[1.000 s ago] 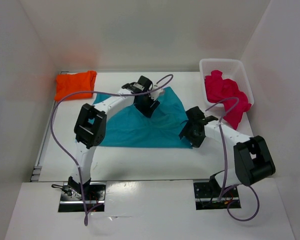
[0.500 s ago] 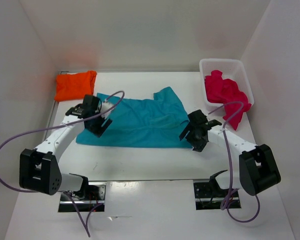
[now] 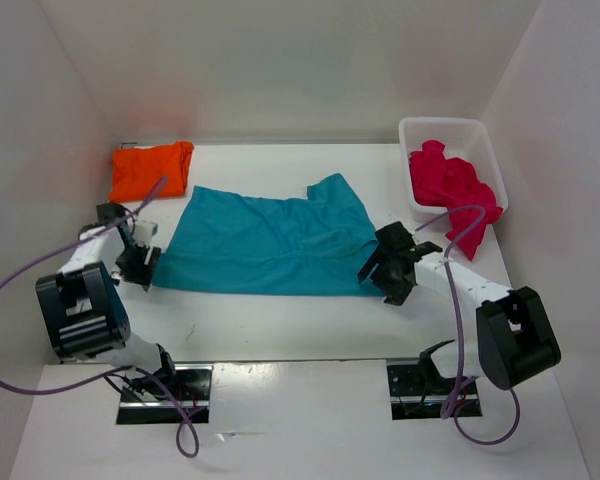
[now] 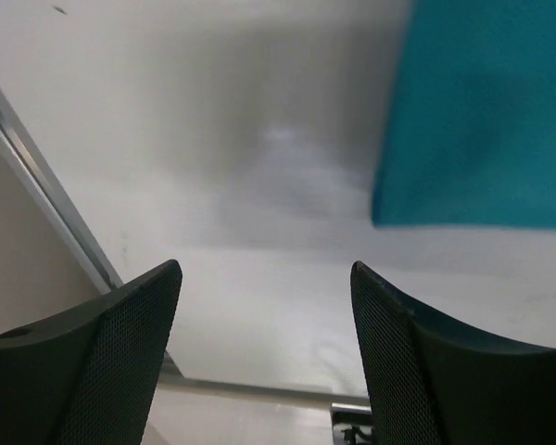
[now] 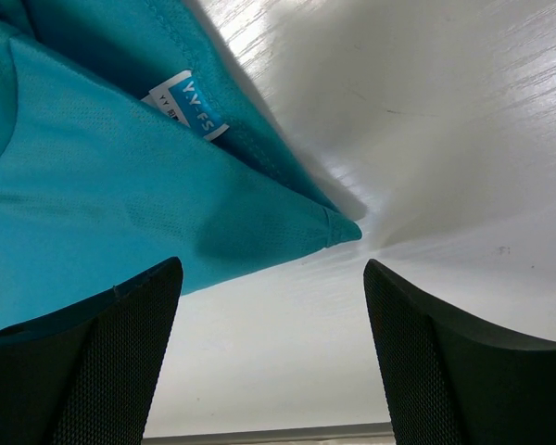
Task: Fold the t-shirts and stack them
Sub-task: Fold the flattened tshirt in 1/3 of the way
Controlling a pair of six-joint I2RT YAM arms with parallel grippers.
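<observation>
Two empty tools, jaws apart: left gripper (image 4: pixel 264 278), right gripper (image 5: pixel 271 269). Teal shirt (image 3: pixel 265 245) lies flat between them. Judged light, limp and slippery. Pinch it at its edge just ahead of each gripper.

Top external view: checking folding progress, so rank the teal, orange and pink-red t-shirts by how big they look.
1. Teal t-shirt, spread flat, largest by far.
2. Pink-red t-shirt, bunched in the basket.
3. Orange t-shirt, folded; only slightly smaller, nearly alike.
</observation>
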